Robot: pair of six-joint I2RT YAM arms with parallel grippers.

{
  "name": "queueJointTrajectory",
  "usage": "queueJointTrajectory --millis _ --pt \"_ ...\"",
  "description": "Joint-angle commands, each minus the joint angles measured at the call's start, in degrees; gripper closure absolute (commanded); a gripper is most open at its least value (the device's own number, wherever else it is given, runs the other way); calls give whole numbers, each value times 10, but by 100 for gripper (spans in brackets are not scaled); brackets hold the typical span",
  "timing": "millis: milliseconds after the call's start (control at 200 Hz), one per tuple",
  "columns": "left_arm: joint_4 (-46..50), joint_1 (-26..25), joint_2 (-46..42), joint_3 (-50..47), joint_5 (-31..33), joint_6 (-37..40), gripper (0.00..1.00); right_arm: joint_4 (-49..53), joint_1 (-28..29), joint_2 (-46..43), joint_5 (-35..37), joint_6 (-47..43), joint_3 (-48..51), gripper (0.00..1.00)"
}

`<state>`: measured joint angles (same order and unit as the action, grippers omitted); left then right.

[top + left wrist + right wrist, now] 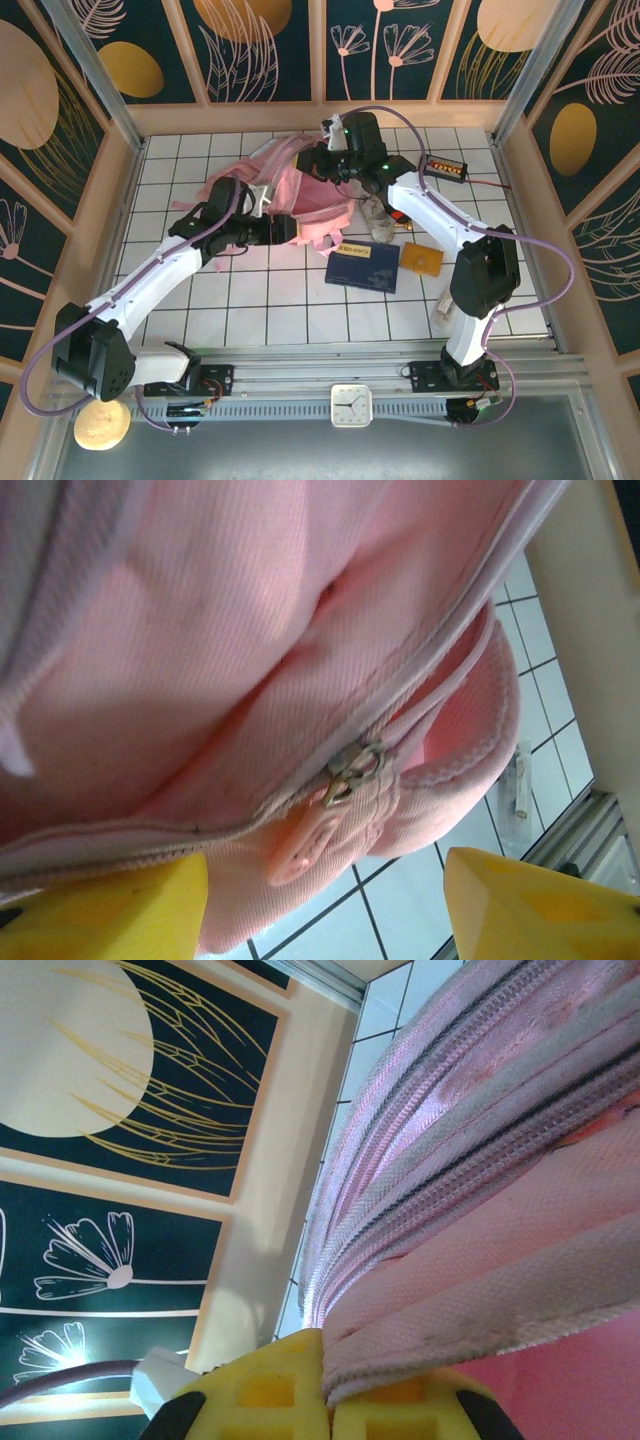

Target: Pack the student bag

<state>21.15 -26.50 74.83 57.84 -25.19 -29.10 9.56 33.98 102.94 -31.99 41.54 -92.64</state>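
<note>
The student bag [300,195], a soft pink backpack, lies crumpled at the back middle of the table. My left gripper [286,231] is at its near edge. In the left wrist view this gripper [325,910] is open, its yellow fingertips [100,910] far apart. The bag's pink zipper pull [310,840] hangs between them and touches neither. My right gripper [330,166] is over the bag's far side. In the right wrist view it [330,1385] is shut on a folded pink fabric edge of the bag [480,1290].
A dark blue book [362,266] and a small orange square [421,260] lie right of the bag, with a beige bundle [378,218] behind them. A clear tube [445,305] lies by the right arm. A clock [351,404] sits on the front rail.
</note>
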Motion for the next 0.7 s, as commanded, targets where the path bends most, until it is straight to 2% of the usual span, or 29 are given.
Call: queueJointTrajectory --millis 0,285,370,435,696 --pt "-14 8 12 29 -21 26 42 -43 11 -35 -21 10 -18 100" --pt "-28 9 36 31 -48 35 62 -40 12 -38 -19 11 -18 100" --pt "-28 8 42 35 -51 38 64 -39 12 -37 -17 10 -18 100" --pt "-31 8 47 37 -61 40 71 -40 12 -36 -15 11 -18 100" --pt "-26 8 56 48 -76 45 69 -52 19 -27 -8 18 -17 100"
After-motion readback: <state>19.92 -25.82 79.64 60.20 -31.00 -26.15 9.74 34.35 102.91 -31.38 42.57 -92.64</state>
